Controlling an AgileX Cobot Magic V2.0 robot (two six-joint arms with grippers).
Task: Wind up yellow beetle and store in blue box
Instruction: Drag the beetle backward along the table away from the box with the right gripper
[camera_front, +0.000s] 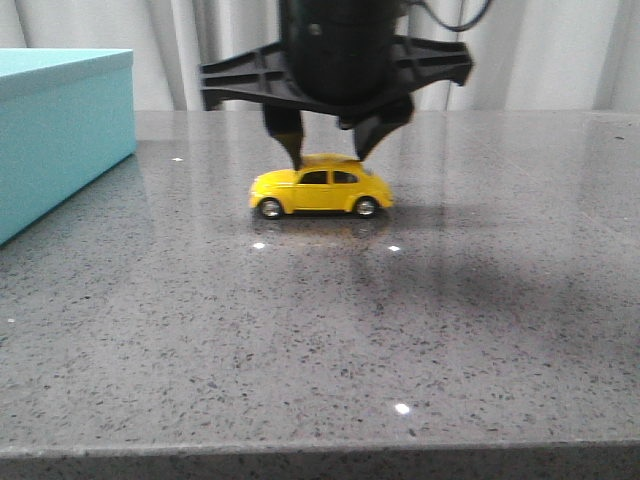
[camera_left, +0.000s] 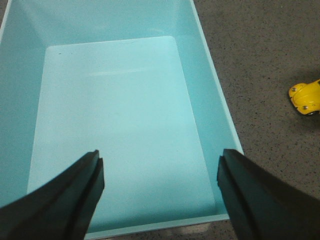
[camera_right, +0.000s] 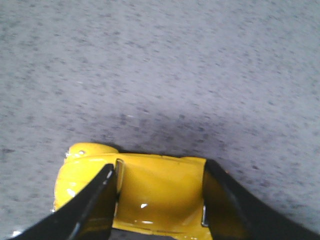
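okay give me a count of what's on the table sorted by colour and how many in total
Yellow: 1, the yellow beetle, on its wheels between the fingers of the right tool.
Blue: 1, the blue box, open and empty under the left tool.
Total: 2

I'm looking across a polished grey speckled stone tabletop (camera_front: 420, 330) that fills the lower three quarters of the front frame, its front edge along the bottom. Small white glints of overhead light dot it at lower centre. Pale pleated curtains (camera_front: 560, 55) hang across the top.
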